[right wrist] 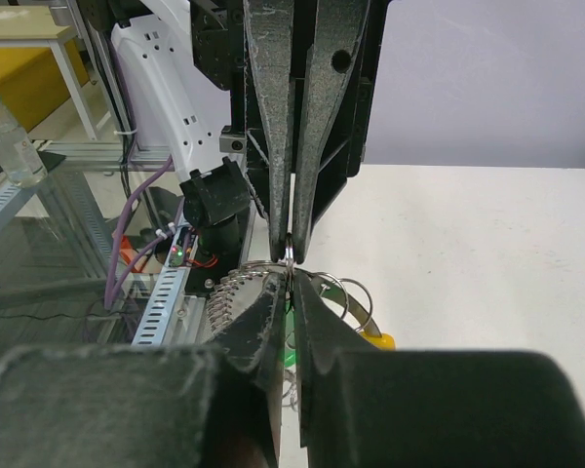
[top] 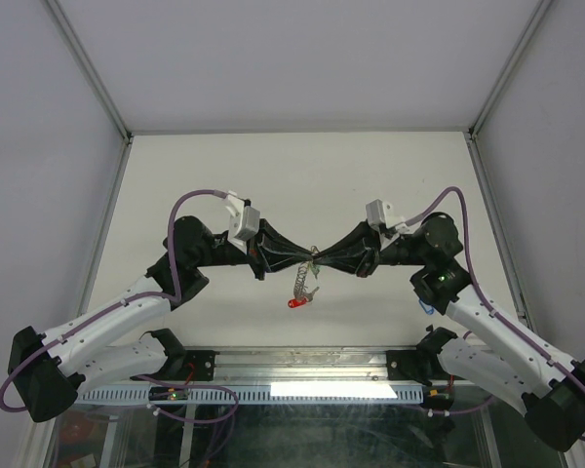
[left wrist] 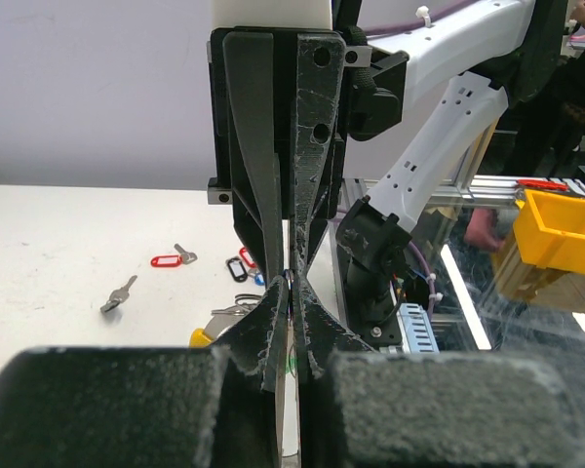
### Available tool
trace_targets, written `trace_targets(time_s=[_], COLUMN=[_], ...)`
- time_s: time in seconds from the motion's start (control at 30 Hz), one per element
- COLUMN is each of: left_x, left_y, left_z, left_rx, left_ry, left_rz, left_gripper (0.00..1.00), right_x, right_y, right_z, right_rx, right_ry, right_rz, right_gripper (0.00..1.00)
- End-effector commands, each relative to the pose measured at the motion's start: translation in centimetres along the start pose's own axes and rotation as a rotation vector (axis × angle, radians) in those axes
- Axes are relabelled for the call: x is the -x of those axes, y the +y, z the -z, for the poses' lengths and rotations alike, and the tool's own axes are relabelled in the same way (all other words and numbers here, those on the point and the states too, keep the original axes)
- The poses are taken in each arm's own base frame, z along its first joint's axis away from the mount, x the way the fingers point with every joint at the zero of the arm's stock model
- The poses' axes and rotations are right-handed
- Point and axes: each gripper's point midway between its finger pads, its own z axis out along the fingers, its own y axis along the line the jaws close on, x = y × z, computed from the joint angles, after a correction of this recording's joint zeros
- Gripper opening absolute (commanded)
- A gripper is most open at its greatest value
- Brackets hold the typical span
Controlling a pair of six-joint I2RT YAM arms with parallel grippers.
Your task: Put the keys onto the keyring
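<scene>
Two arms angled inward, fingertips facing each other at centre of top view. One keyring (top: 302,277) hung just below that point, red tag (top: 294,303) under it. Left gripper (left wrist: 291,292) pinched together on keyring wire. Right gripper (right wrist: 291,278) fingers nearly together at same wire, grip not discernible. Only left wrist view showed two loose keys at frame left on table (left wrist: 39,244): red-tagged key (left wrist: 166,260) and bare silver key (left wrist: 119,294). Right wrist view showed coil close up, yellow tag (right wrist: 378,339) beside it
</scene>
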Motion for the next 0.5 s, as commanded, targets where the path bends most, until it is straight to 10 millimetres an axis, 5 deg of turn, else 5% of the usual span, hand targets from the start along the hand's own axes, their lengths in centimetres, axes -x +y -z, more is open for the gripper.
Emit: trace_targets(time_s=[0.0,0.2,0.33,0.37,0.47], left_x=[4.3,4.0,3.9,3.8,3.6], left_y=[-0.7,-0.4,-0.1,0.1,0.5], left_z=[0.0,0.0,0.4,0.5,0.8], left_rx=[-0.023,-0.01,0.027,0.039,0.07], left_ry=[-0.098,-0.088,-0.073,-0.067,-0.043], left_rz=[-0.095,-0.091,-0.106,-0.108,-0.119], left_gripper=[0.0,0.0,0.27,0.32,0.37], right_x=[0.6,1.0,1.1,0.6,-0.4], right_y=[0.2,0.0,0.5,-0.6,-2.1], right_z=[0.1,0.3,0.8,1.1,2.0], right_rx=[-0.006,-0.03,-0.052,-0.084,-0.165], right_ry=[-0.014,0.036,0.155,0.197,0.304], right_rz=[0.037,0.037,-0.107,-0.012,0.02], right_gripper=[0.03,0.0,0.0,0.0,0.0])
